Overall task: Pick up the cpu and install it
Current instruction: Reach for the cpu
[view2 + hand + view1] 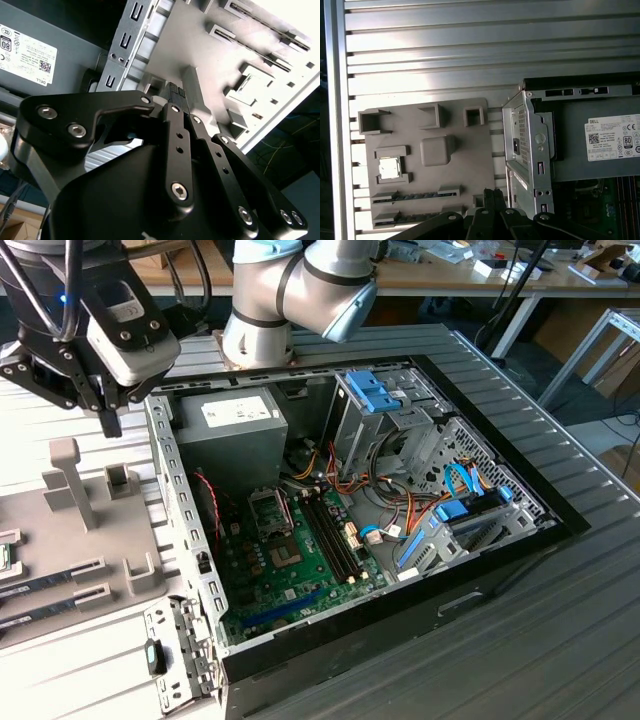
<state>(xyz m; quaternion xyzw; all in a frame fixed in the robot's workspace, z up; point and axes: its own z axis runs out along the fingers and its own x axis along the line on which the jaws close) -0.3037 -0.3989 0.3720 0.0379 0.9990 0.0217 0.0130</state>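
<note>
Well, jaws together, nothing held. gripper [108, 422] hovers at 10 o'clock in exterior view, between grey tray [60, 540] and case [165, 480]. cpu [389, 167] flat in tray pocket. My guess: light, stiff, slick lid, fragile underside, so I'd pinch opposite edges gently.

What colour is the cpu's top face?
Silver-grey, on the cpu; clearest in the first wrist view.

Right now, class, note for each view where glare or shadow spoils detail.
First wrist view: light glares off the cpu top, washing it near white, and a bright band crosses the table slats. Second wrist view: the gripper is dark against the overexposed far end of the tray. Exterior view: the case interior lies in shade.
</note>
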